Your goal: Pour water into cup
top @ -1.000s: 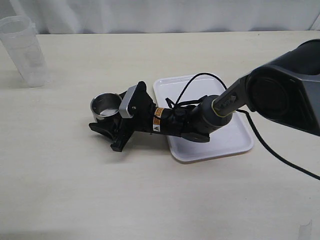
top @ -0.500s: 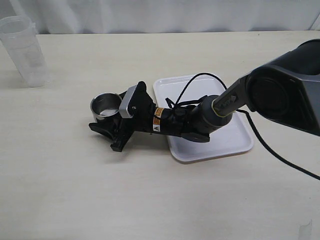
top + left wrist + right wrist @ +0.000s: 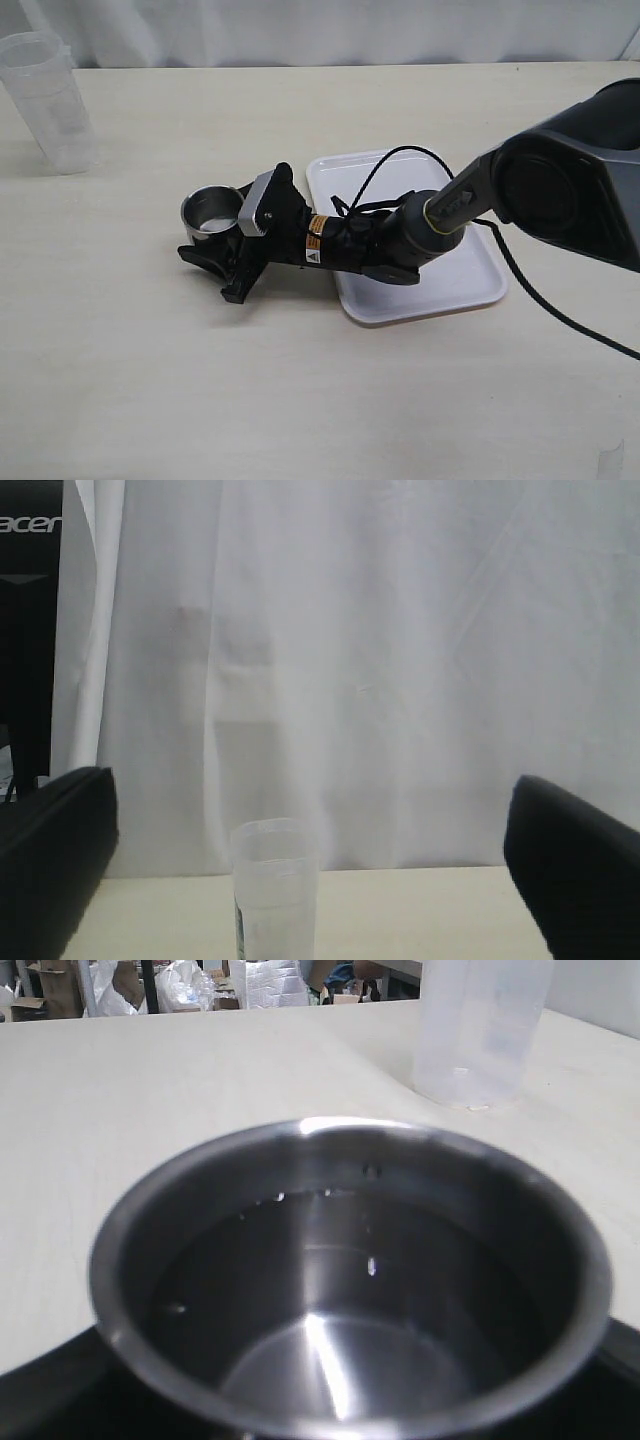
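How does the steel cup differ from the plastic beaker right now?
The cup is short, shiny, opaque steel; the beaker is taller, translucent plastic. The cup sits between the right gripper's jaws; the beaker stands alone at the exterior view's far left. Both stand upright, open-topped.

Right arm (image 3: pixel 400 235): forearm a matt black tube. Behind it, a big dark grey rounded joint housing (image 3: pixel 565 175) with a circular end cap. Thin yellow-green ring (image 3: pixel 437 215) where tube meets housing. Orange-and-white label (image 3: pixel 316 241) near the wrist, print too small to read. Black cable (image 3: pixel 385 165) arcs off the forearm; a second black lead (image 3: pixel 560 310) runs from under the housing. Silver-grey camera block (image 3: pixel 257 203) on the wrist, with one small dark dot, maybe a screw. right gripper (image 3: pixel 212 235): black cross-rail, black fingers (image 3: pixel 200 257). left gripper (image 3: pixel 310 880): broad matt black pads (image 3: pixel 55 865) with rounded edges.
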{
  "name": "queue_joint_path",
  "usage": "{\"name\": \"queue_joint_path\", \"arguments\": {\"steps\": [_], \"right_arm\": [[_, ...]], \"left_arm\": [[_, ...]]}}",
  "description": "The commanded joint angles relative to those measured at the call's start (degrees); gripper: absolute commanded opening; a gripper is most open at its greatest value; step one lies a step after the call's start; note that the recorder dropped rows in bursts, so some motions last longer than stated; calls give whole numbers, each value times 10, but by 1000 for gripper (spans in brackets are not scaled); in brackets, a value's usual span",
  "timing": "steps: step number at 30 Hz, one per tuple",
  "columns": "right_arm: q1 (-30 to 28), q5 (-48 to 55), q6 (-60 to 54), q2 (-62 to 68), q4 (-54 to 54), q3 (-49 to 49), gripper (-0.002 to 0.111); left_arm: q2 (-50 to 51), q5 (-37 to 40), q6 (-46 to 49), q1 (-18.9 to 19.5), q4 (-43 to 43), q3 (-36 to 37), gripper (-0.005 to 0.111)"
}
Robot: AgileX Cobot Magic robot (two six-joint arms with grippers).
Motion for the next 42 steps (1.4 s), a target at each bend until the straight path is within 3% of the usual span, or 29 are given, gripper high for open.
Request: {"name": "queue_joint_path", "arguments": {"steps": [1, 26, 29, 33, 38, 42], "right_arm": [[-2, 23, -10, 0, -7, 0, 54], [-2, 23, -9, 0, -7, 0, 54], [-2, 23, -9, 0, -7, 0, 54], [-2, 23, -9, 0, -7, 0, 54], [-2, 23, -10, 0, -7, 0, 54], [-2, 23, -10, 0, -7, 0, 54]], "left_arm": [[-2, -1, -3, 0, -2, 2, 99], [-5, 14, -3, 0, -3, 2, 99], [-43, 102, -3, 0, -67, 2, 99], [-95, 155, -1, 0, -117, 2, 99], [-187, 222, 160, 0, -257, 2, 99], [-231, 261, 190, 0, -273, 2, 99]]}}
